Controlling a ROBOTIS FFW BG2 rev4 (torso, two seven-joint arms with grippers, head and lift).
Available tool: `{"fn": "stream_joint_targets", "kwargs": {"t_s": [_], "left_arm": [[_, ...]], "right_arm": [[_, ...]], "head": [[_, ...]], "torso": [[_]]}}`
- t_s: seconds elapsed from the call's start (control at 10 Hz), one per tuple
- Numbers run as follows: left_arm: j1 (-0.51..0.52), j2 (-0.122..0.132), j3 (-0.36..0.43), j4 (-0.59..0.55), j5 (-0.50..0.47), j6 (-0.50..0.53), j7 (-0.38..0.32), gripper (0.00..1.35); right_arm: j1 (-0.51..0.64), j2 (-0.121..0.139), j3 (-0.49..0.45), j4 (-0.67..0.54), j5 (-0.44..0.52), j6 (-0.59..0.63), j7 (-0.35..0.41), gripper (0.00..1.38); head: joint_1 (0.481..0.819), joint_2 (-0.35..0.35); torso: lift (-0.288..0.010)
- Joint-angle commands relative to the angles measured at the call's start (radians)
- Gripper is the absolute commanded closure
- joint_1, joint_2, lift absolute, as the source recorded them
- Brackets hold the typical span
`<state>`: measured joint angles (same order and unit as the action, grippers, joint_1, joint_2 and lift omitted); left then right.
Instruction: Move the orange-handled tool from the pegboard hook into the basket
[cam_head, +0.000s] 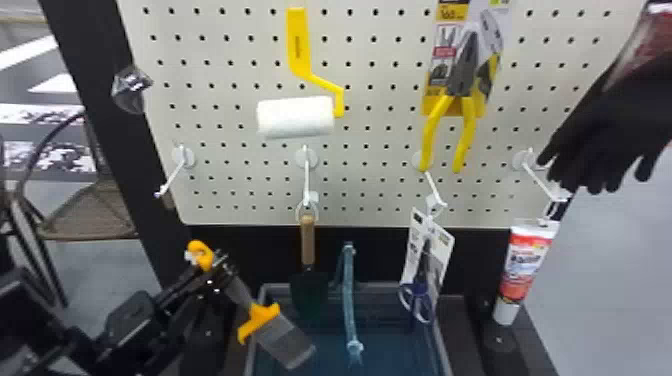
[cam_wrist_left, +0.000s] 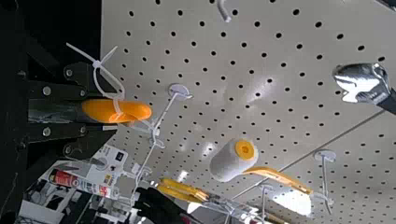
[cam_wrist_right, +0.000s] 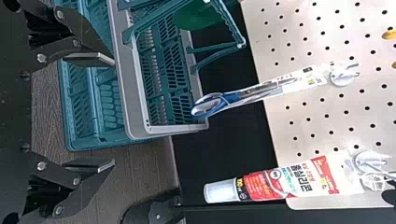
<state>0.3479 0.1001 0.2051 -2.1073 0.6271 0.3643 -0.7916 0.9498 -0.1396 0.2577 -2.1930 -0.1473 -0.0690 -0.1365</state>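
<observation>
One orange-handled tool (cam_head: 261, 318) is pinched in the left gripper (cam_head: 219, 270); the basket (cam_wrist_right: 128, 93) sits lower, to that gripper's right. The right gripper (cam_wrist_right: 113, 112) stands spread.

Bright light leaves white glare patches across the glossy pegboard (cam_wrist_left: 259, 89).

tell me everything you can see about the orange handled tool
The orange-handled tool slants downward, gripped near its upper, orange end by the left claw. A white tie loops at that end. Lower down are an orange crosspiece and a flat, greyish part, seen against the basket's left side.
</observation>
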Motion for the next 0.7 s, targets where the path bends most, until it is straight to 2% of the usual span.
{"fn": "stream_joint_targets", "kwargs": {"t_s": [0.0, 0.3, 0.6], "left_arm": [[0.007, 0.0, -0.053, 0.064, 0.048, -0.071, 0.022, 1.19], [0.003, 0.0, -0.144, 0.177, 0.126, -0.206, 0.077, 1.19], [0.016, 0.0, -0.217, 0.206, 0.178, -0.28, 0.12, 1.19]], "right_arm": [[0.0, 0.0, 0.0, 0.0, 0.0, 0.0, 0.0, 0.5], [0.004, 0.0, 0.0, -0.005, 0.0, 0.001, 0.0, 0.5], [0.009, 0.0, 0.0, -0.007, -0.005, 0.005, 0.0, 0.5]], "head": [[0.549, 0.0], [0.549, 0.0], [0.549, 0.0]], "torso": [[-0.1], [-0.1], [-0.1]]}}
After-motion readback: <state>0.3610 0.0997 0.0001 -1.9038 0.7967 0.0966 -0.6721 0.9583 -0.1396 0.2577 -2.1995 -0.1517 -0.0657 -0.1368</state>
